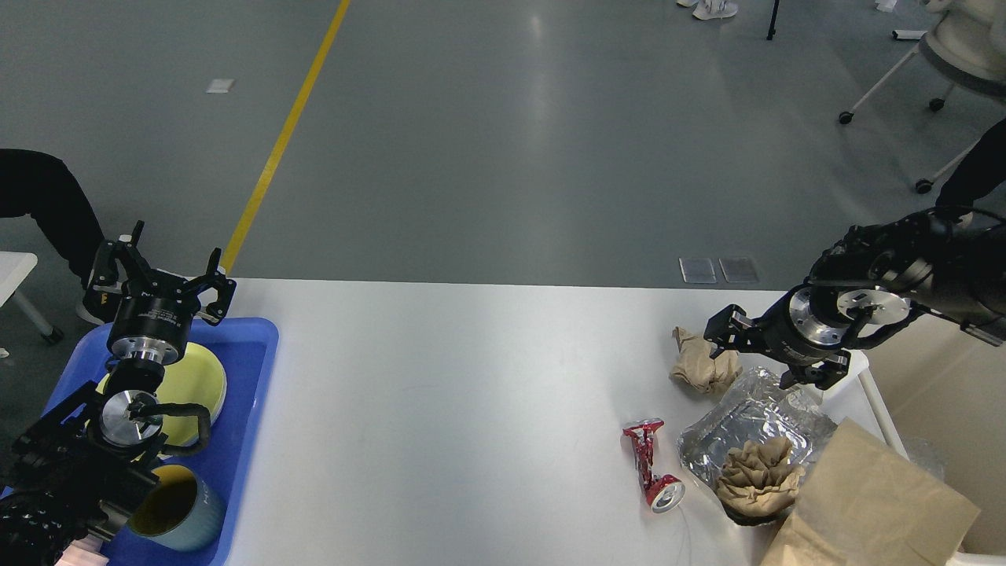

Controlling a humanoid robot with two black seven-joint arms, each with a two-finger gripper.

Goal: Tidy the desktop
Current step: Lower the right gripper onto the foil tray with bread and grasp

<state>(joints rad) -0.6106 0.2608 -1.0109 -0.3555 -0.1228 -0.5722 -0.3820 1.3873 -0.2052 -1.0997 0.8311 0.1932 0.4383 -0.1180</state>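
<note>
R gripper (756,355) at paper wad (702,363), jaws spread.

Wad sits far-right on desktop (471,393), just left of my R fingers, near touching; one finger over its far-right edge, other toward foil (754,428). Lumpy, no clear long axis. My guess: next is a short reach left and down, then close. Bin (943,393) right behind R arm, so a short carry. L gripper (161,267) spread too, hanging over blue tray (251,393), well apart from the trash. R arm far nearer.
</note>
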